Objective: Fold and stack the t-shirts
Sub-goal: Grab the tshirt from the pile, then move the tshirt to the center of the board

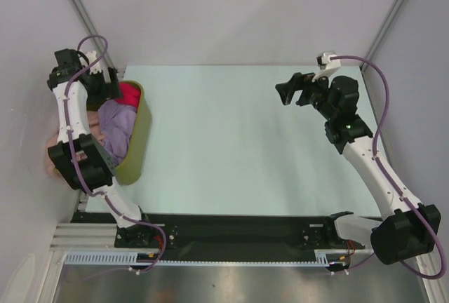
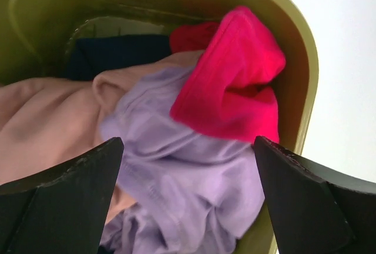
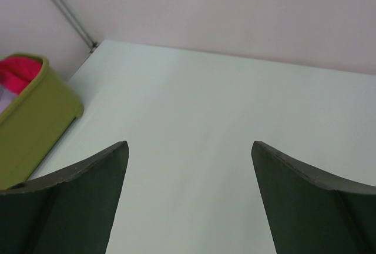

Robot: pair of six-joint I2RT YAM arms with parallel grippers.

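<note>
**A:** From above, where are the shirts?

**B:** All bunched in the olive-green tub (image 1: 140,142) at the left edge of the table (image 1: 231,149). The red t-shirt (image 1: 128,95) sits at the tub's far end, with the lavender t-shirt (image 1: 118,124) nearer. The left gripper (image 1: 106,89) hangs over that far end. The right gripper (image 1: 293,95) is well apart, above bare table at the far right.

**A:** And the left wrist camera?

**B:** Jaws spread wide, nothing between them. Below, the red t-shirt lies crumpled against the tub's wall, on top of the lavender one. A peach-pink t-shirt (image 2: 41,124) lies beside them, and a dark blue t-shirt (image 2: 117,54) lies deeper behind.

**A:** Right wrist?

**B:** Its jaws stand wide too, holding nothing, over bare table. The tub shows at the left edge, with red cloth peeking above its rim.
</note>
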